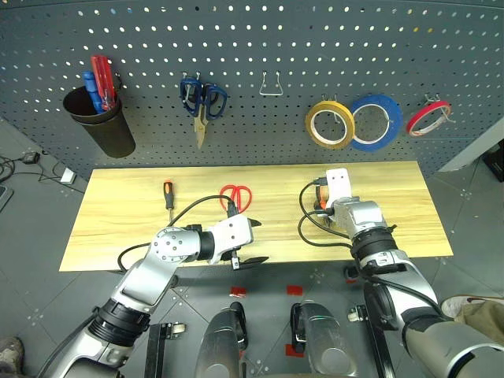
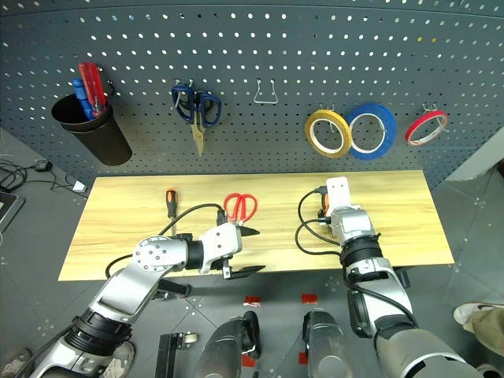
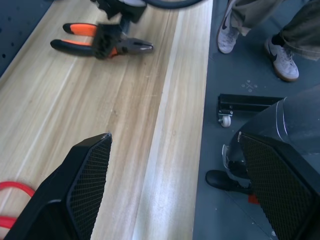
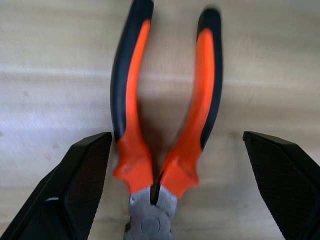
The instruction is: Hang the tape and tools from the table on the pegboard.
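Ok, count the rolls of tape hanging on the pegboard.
3, all at the right of the pegboard: the yellow roll, the blue tape overlapping it, and a red roll farthest right.

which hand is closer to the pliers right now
Right. The right hand is directly over the pliers, open fingers on either side of the handles. The left hand is farther along the table, beside the red-handled scissors.
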Robot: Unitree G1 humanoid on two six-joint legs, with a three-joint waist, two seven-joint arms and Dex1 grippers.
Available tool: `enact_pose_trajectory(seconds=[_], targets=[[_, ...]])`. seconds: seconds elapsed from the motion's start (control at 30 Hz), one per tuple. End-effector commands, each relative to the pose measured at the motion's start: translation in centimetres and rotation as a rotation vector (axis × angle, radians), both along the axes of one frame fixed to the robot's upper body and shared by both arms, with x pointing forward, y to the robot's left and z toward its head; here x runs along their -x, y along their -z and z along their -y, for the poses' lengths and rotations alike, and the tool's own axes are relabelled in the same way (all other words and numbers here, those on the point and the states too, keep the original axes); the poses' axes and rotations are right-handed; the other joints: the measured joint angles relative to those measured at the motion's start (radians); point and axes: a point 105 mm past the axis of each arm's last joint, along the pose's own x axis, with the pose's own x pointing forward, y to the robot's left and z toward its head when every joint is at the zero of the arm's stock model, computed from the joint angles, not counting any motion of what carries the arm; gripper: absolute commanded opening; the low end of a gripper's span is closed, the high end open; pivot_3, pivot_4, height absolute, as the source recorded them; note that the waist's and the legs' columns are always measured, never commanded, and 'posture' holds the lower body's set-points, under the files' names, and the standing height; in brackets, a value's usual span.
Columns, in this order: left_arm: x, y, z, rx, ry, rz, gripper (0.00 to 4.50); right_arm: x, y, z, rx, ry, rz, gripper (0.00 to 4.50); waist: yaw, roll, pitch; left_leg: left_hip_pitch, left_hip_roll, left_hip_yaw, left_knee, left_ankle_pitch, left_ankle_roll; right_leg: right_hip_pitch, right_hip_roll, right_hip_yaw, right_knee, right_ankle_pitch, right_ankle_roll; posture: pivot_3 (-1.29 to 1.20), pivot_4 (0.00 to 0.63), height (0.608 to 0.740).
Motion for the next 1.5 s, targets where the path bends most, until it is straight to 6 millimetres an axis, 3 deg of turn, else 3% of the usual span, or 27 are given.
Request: enact_pose_trajectory(seconds=[0.03, 0.13, 0.27, 0.4, 0.53, 0.7, 0.83, 1.0, 1.07, 1.27, 1.5], targets=[[0.0, -0.7, 0.5, 0.011, 0.021, 0.024, 4.27, -0.5, -0.3, -0.2, -0.014, -0.018, 0.013, 4.48, 0.0, 0.0, 0.0, 0.0, 0.0, 0.0, 0.0, 0.0, 0.0, 0.0, 0.0, 0.0, 0.0, 0.0, 0.0, -0.18, 0.318, 0.74], [-0.1, -0.7, 0.5, 0.013, 0.021, 0.027, 4.27, -0.9, -0.2, 0.1, 0.003, -0.023, 0.023, 3.88, 0.0, 0.0, 0.0, 0.0, 0.0, 0.0, 0.0, 0.0, 0.0, 0.0, 0.0, 0.0, 0.0, 0.0, 0.0, -0.18, 0.318, 0.74], [-0.3, -0.9, 0.4, 0.009, 0.016, 0.041, 4.27, -1.0, 0.0, 0.5, 0.009, -0.022, 0.012, 2.64, 0.001, 0.0, 0.0, 0.0, 0.0, 0.001, 0.0, 0.0, 0.0, 0.0, 0.0, 0.001, 0.0, 0.0, 0.0, -0.18, 0.308, 0.74], [-0.8, -1.6, 0.2, 0.06, -0.026, 0.056, 4.27, -1.5, -1.0, 0.3, 0.015, -0.049, 0.038, 2.62, 0.001, 0.0, 0.0, 0.0, 0.0, 0.001, 0.0, 0.0, 0.0, 0.0, 0.0, 0.001, 0.0, 0.0, 0.0, -0.19, 0.297, 0.74], [-1.5, -2.7, -0.6, 0.153, -0.116, 0.076, 4.27, -1.9, -3.4, -0.2, 0.101, -0.137, 0.192, 2.62, 0.0, 0.0, 0.0, 0.0, 0.0, 0.002, 0.0, 0.0, 0.0, -0.001, 0.0, 0.002, 0.0, 0.0, 0.0, -0.2, 0.292, 0.74], [-1.2, -5.6, -2.8, 0.392, -0.243, 0.116, 4.27, 2.2, -6.2, -2.3, 0.116, -0.284, 0.369, 2.62, -0.001, 0.0, 0.0, 0.0, 0.001, 0.005, -0.002, -0.002, 0.0, -0.002, 0.0, 0.005, -0.001, -0.002, 0.004, -0.21, 0.279, 0.74], [-0.7, -6.6, -5.1, 0.512, -0.369, 0.063, 4.27, 5.8, -10.1, -5.4, 0.054, -0.397, 0.566, 2.62, -0.005, -0.001, 0.0, -0.001, 0.002, 0.007, -0.002, -0.003, -0.002, -0.004, 0.001, 0.006, -0.001, -0.002, 0.004, -0.2, 0.274, 0.74], [0.8, -7.9, -6.6, 0.588, -0.425, 0.0, 4.27, 9.8, -18.6, -10.1, -0.008, -0.55, 1.022, 2.62, -0.002, -0.001, 0.0, 0.0, 0.008, 0.008, 0.002, -0.004, -0.003, -0.004, 0.009, 0.009, 0.0, -0.004, 0.008, -0.18, 0.265, 0.74], [0.8, -8.0, -6.7, 0.558, -0.432, 0.01, 4.27, 10.5, -20.1, -11.0, -0.012, -0.585, 1.107, 2.62, 0.0, -0.002, -0.001, 0.0, 0.01, 0.007, 0.002, -0.004, -0.004, -0.004, 0.011, 0.01, 0.0, -0.004, 0.008, -0.17, 0.261, 0.74], [-0.4, -10.0, -6.4, 0.542, -0.455, 0.077, 4.27, 9.0, -27.1, -13.9, -0.04, -0.599, 1.369, 2.62, 0.002, -0.005, -0.002, 0.001, 0.01, 0.009, 0.004, -0.004, -0.004, -0.005, 0.012, 0.012, 0.0, -0.001, 0.004, -0.15, 0.253, 0.74], [-2.6, -11.8, -6.3, 0.536, -0.517, 0.148, 4.27, 5.8, -30.7, -15.8, 0.004, -0.584, 1.491, 2.62, 0.004, -0.009, -0.004, 0.001, 0.011, 0.01, 0.004, -0.004, -0.005, -0.004, 0.012, 0.012, 0.0, 0.002, -0.003, -0.13, 0.248, 0.74]])
